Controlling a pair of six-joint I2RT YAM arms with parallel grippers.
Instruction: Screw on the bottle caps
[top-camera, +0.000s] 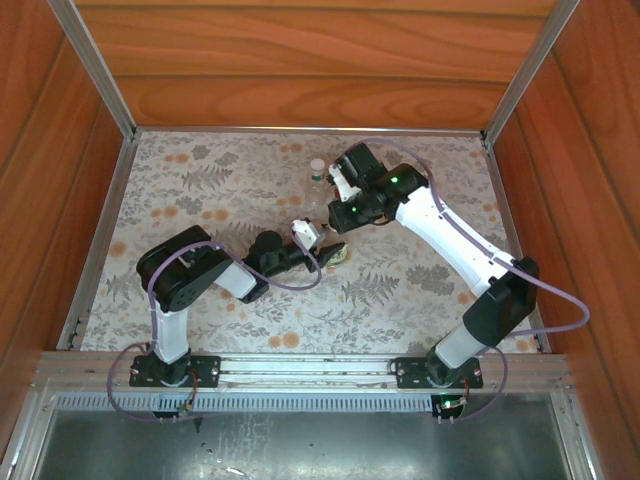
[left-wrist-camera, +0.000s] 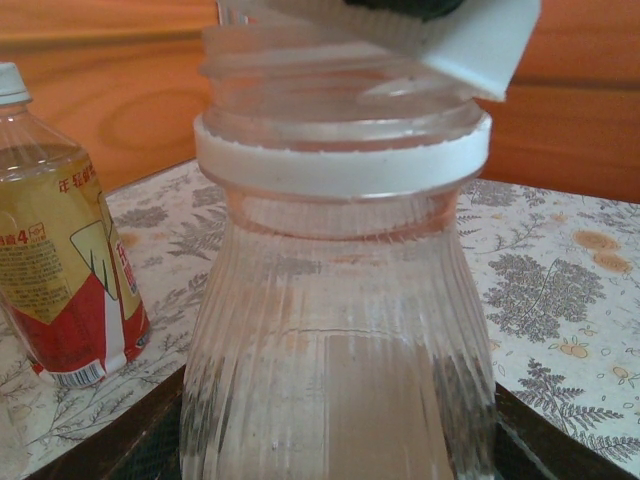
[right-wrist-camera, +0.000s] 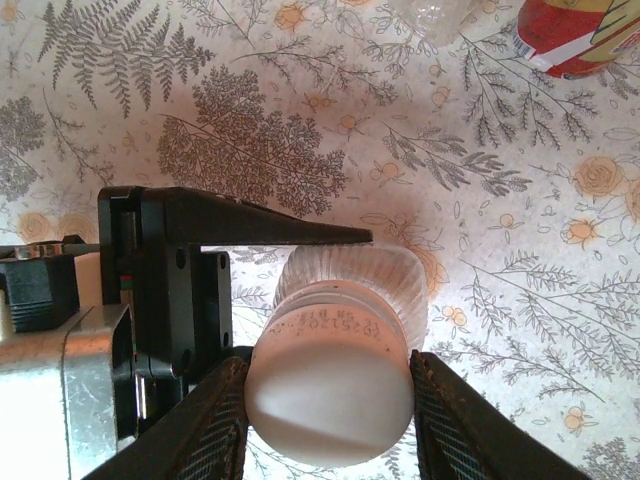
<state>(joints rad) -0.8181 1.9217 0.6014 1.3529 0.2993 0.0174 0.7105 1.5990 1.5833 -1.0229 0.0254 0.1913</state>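
Observation:
A clear ribbed bottle (left-wrist-camera: 340, 330) stands upright between my left gripper's (left-wrist-camera: 340, 465) dark fingers (left-wrist-camera: 560, 440), which are shut on its body. Its white neck ring and threads show above. In the right wrist view a white bottle cap (right-wrist-camera: 330, 370) sits on top of that bottle (right-wrist-camera: 390, 275), and my right gripper (right-wrist-camera: 330, 425) is closing on the cap from both sides. From above, the right gripper (top-camera: 340, 232) hangs over the held bottle (top-camera: 338, 255), with the left gripper (top-camera: 323, 255) reaching in from the left.
An amber bottle with a red label and a white cap (left-wrist-camera: 65, 270) stands just left of the held one. A capped bottle (top-camera: 317, 172) stands behind the grippers. Wooden walls and an aluminium frame (top-camera: 95, 240) close in the flowered mat (top-camera: 420, 290).

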